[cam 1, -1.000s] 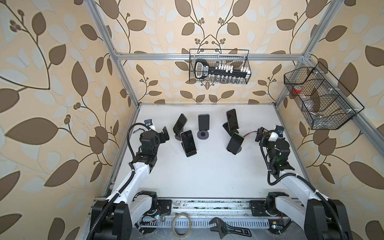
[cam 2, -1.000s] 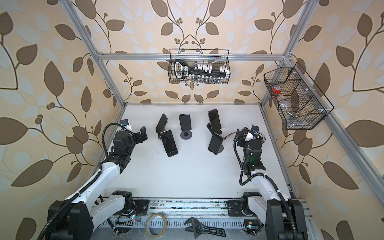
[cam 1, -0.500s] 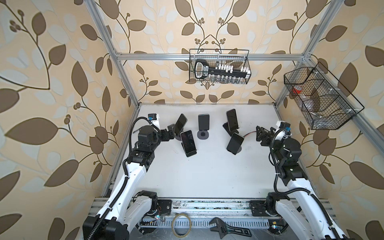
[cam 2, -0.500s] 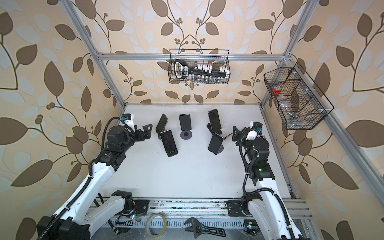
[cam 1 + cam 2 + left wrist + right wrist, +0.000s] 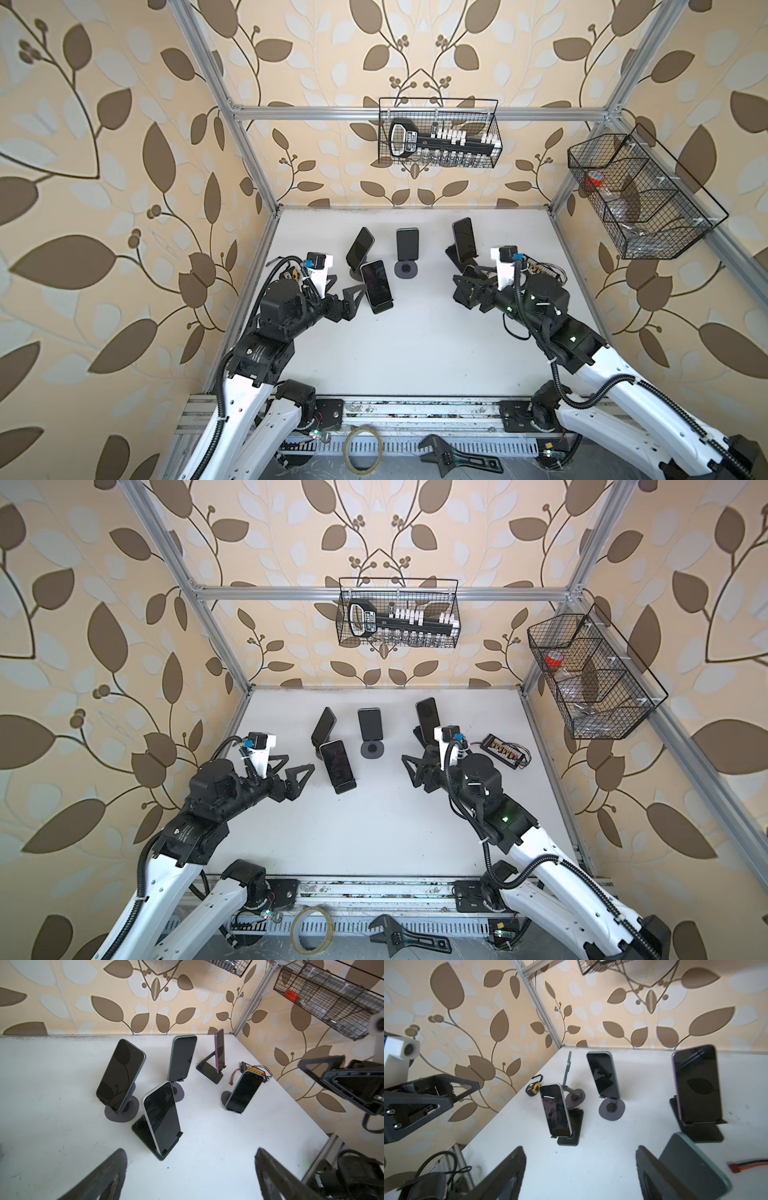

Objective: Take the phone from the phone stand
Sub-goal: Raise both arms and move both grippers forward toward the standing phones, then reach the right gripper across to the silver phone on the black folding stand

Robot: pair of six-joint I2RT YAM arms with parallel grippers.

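1. On the table (image 5: 415,353), five phones (image 5: 406,243) leaned on stands (image 5: 122,1113), none lifted yet.
2. Left gripper (image 5: 189,1159) stood spread and empty, in the air back from the phones, not lined up with any.
3. Right gripper (image 5: 580,1152), also parted and empty, had another phone (image 5: 691,1165) just outside one finger (image 5: 650,1172).

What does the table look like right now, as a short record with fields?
count: five phones, each on a stand
left hand: open, well short of and above the white-edged phone, not touching
right hand: open, beside the front right phone; contact unclear
task: no phone lifted off yet
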